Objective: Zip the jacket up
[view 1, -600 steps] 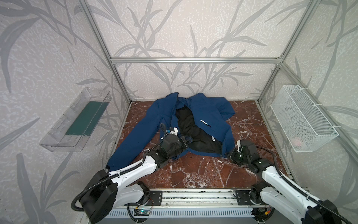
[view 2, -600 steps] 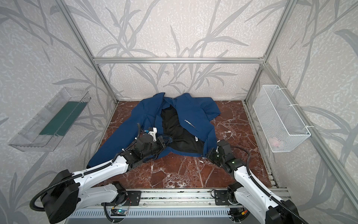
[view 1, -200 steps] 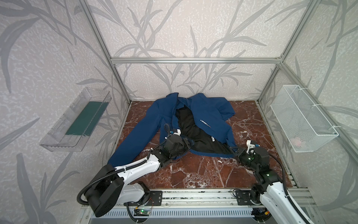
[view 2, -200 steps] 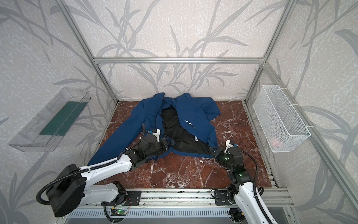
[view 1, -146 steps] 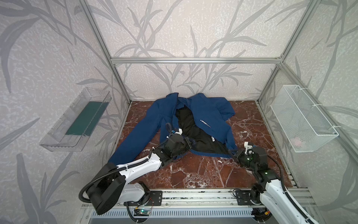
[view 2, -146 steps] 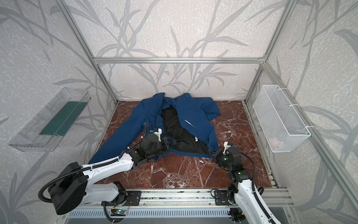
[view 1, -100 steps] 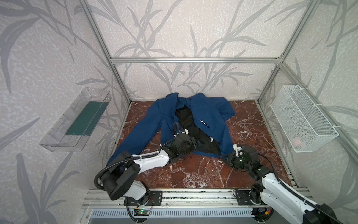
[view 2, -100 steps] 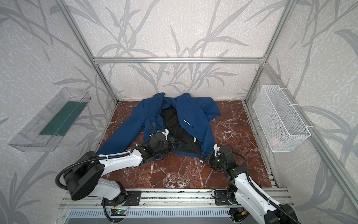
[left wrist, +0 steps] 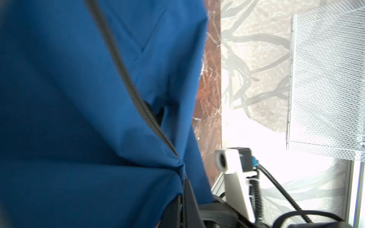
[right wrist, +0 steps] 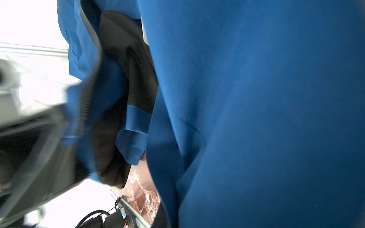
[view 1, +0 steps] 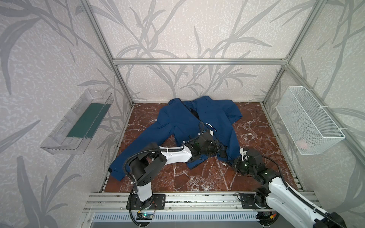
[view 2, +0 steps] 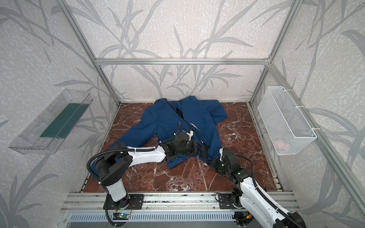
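The navy jacket (view 1: pixel 185 122) (view 2: pixel 167 122) lies face up on the marble floor in both top views, with one sleeve stretched toward the front left. Its front panels nearly meet, and a strip of black lining (view 1: pixel 224 153) shows at the hem. My left gripper (view 1: pixel 217 147) (view 2: pixel 195 147) is shut on the hem of the left panel. In the left wrist view blue cloth runs between its fingers (left wrist: pixel 189 197), beside the black zipper teeth (left wrist: pixel 138 102). My right gripper (view 1: pixel 234 162) (view 2: pixel 212 162) is shut on the right panel's hem corner. Cloth fills the right wrist view and hides most of that gripper.
A clear plastic tray (view 1: pixel 79 122) with a green insert hangs on the left wall. A white wire basket (view 1: pixel 308 120) hangs on the right wall. Aluminium posts frame the cell, and the arms' base rail (view 1: pixel 197 199) runs along the front edge.
The left gripper has moved toward the middle, drawing the two front panels together. The gap of black lining has narrowed to a strip. The right gripper has closed tighter.
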Robot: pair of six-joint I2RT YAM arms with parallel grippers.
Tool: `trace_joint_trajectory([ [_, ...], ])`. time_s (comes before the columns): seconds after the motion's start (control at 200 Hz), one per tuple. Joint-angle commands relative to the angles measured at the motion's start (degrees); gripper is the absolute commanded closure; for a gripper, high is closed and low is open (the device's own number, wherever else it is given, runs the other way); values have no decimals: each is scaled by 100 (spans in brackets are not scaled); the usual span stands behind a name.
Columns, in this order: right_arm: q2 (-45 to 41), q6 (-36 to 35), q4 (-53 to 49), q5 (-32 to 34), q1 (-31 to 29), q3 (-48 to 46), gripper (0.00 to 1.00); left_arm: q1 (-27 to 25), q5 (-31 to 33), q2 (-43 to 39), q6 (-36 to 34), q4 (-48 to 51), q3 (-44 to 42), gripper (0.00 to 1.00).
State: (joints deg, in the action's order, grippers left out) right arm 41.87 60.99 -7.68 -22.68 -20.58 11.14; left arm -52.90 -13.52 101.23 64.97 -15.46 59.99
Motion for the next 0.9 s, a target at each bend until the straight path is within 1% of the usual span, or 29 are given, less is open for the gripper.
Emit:
trace_joint_trajectory([
  [0.0, -37, -52, -242, 94, 44, -96, 95, -14, 813, -571, -709, 1017, 416, 100],
  [0.05, 54, -114, -183, 3, 45, -86, 95, 3, 805, -564, -810, 953, 565, 100],
  [0.14, 249, -223, 71, -256, 54, -90, 95, 52, 385, -212, -939, 1156, 1144, 100],
  [0.245, 383, -379, -22, -320, 54, 35, 96, 52, -361, 762, -1000, 1780, 2206, 100],
  [0.31, 360, -389, -67, -267, 62, 58, 96, 22, -704, 1384, -1012, 1830, 2723, 100],
  [0.405, 264, -357, -54, -197, 80, -9, 96, -22, -794, 2049, -1167, 1803, 3244, 100],
  [0.54, 140, -474, -208, -268, 180, -22, 95, -37, -886, 2524, -1275, 1925, 3734, 100],
  [0.59, 83, -563, -381, -277, 224, 34, 92, -44, -907, 2682, -1318, 2117, 3923, 100],
  [0.64, 23, -630, -529, -264, 251, 96, 87, -51, -920, 2829, -1312, 2182, 3984, 100],
  [0.815, -21, -808, -842, -306, 394, 186, 75, -63, -1096, 3172, -965, 1686, 3714, 100],
  [0.895, -12, -924, -1021, -318, 431, 269, 67, -66, -1027, 3214, -995, 1704, 3649, 100],
])
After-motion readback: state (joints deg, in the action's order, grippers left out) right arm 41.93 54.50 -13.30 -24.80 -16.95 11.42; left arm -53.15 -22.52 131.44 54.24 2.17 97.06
